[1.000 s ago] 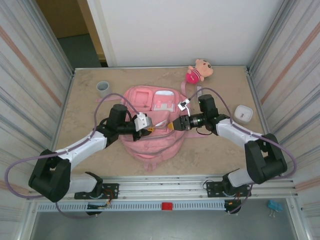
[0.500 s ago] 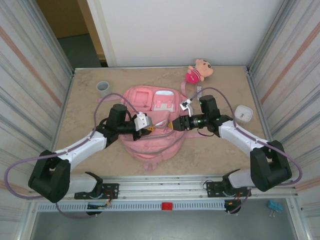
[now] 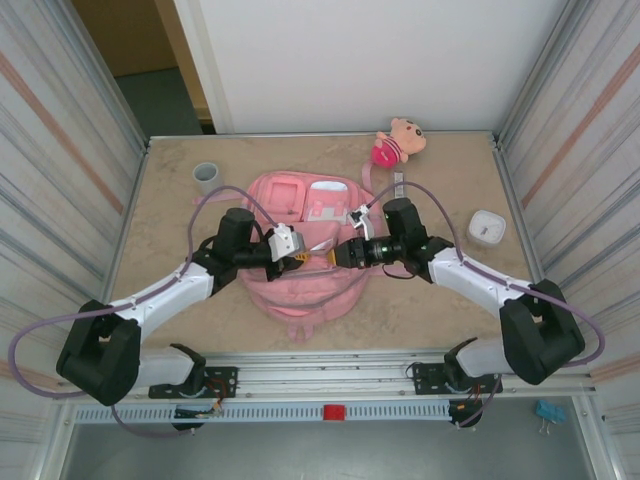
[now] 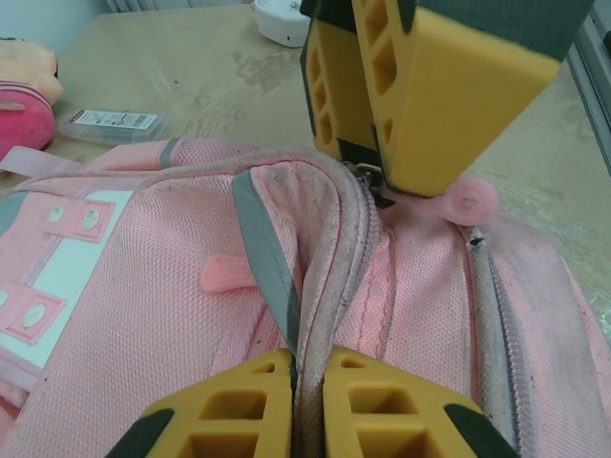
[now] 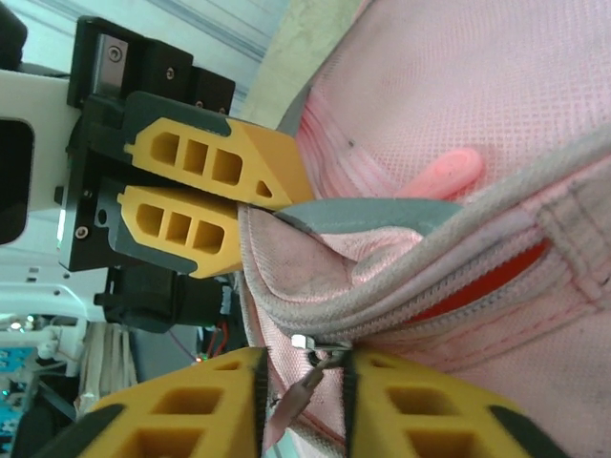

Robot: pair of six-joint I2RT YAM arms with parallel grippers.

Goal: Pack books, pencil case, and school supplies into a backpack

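Note:
The pink backpack lies flat in the middle of the table. My left gripper is shut on the grey piped rim of its zip opening. Facing it from the right, my right gripper has its yellow fingers closing round the metal zip slider and its pink pull. The pull's round pink end sticks out beside them. Something red shows inside the gaping zip. The books and pencil case are out of view.
A grey cup stands at the back left. A pink plush doll lies at the back, with a small clear labelled pack near it. A white rounded box sits at the right. Metal walls flank the table.
My right gripper has moved left along the zip towards the left gripper; its jaws widened and then narrowed onto the zip pull. The left gripper has kept its hold.

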